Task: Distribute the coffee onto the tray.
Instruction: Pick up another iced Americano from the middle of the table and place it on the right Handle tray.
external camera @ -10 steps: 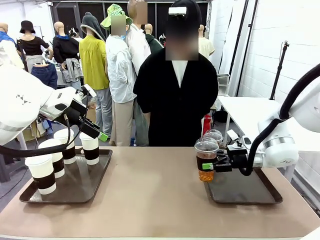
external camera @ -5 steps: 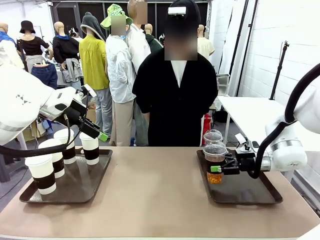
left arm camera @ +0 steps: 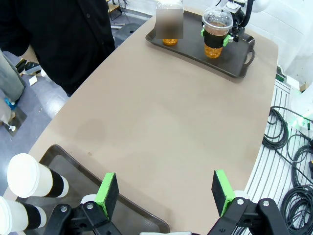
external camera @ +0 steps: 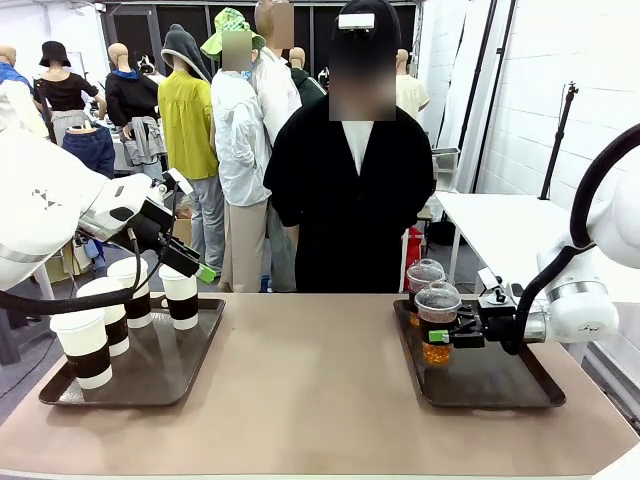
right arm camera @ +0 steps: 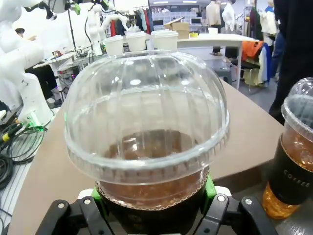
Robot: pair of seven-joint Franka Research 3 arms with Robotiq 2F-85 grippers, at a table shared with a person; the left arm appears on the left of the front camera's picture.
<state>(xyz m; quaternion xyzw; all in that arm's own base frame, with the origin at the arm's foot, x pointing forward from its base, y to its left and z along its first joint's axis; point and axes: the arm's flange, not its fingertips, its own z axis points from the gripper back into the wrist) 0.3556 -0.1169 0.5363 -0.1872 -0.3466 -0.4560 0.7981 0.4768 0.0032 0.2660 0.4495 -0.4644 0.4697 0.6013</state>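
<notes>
A domed cup (external camera: 438,322) is clamped by the right pincer (external camera: 444,336) over the right tray (external camera: 500,385). The left pincer (left arm camera: 165,193) is held wide open, empty, above the left tray (external camera: 165,365).

Paper cups (external camera: 110,300) left, plastic cups (external camera: 432,300) right

"COFFEE" in white on dark band of neighbouring clear cup (right arm camera: 293,161).
</notes>
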